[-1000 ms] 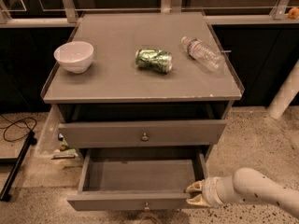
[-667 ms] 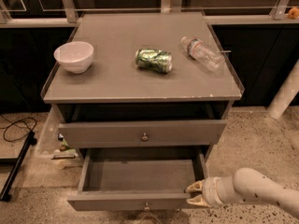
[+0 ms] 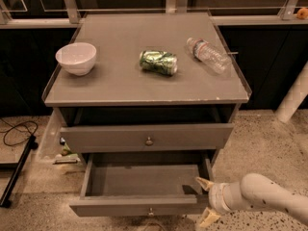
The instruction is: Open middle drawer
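Below the tabletop point(image 3: 120, 88), the middle drawer point(image 3: 120, 207) stands pulled out toward the near side, grey inside showing. At its near right corner, the gripper point(image 3: 207, 201) has fingers spread, one inside the front panel, one outside. Bowl point(image 3: 76, 57), crushed can point(image 3: 158, 62) and bottle point(image 3: 208, 55) rest above.

The white arm point(image 3: 272, 202) reached in from the lower right edge of the view, its rounded forearm lying almost level and pointing left. At its end, past a pale wrist point(image 3: 220, 198), the gripper point(image 3: 205, 202) sat low and right of centre. Its two tan fingers point(image 3: 204, 183) stood spread, one above the other, tips aimed left.
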`<state>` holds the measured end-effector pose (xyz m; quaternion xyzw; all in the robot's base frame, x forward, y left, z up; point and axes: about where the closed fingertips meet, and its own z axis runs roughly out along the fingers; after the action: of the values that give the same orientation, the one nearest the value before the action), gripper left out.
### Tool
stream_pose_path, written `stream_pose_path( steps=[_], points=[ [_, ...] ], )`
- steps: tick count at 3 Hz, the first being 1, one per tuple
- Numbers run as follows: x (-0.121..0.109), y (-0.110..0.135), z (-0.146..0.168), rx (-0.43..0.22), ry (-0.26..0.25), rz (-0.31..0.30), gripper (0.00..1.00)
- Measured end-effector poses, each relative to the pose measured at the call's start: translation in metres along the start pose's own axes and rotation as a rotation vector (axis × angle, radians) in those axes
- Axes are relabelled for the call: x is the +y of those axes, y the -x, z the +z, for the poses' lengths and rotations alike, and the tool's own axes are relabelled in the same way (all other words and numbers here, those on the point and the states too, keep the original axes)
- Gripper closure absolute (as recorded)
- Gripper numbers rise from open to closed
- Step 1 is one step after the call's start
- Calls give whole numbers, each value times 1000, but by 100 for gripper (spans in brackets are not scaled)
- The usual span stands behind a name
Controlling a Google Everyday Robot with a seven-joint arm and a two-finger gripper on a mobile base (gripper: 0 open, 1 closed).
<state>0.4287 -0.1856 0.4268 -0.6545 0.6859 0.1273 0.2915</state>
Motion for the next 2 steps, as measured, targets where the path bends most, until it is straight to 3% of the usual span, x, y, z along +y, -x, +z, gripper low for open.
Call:
stream_pose_path(
  steps=[2],
  points=[
    [5, -18, 25, 25, 37, 38, 0]
  ],
)
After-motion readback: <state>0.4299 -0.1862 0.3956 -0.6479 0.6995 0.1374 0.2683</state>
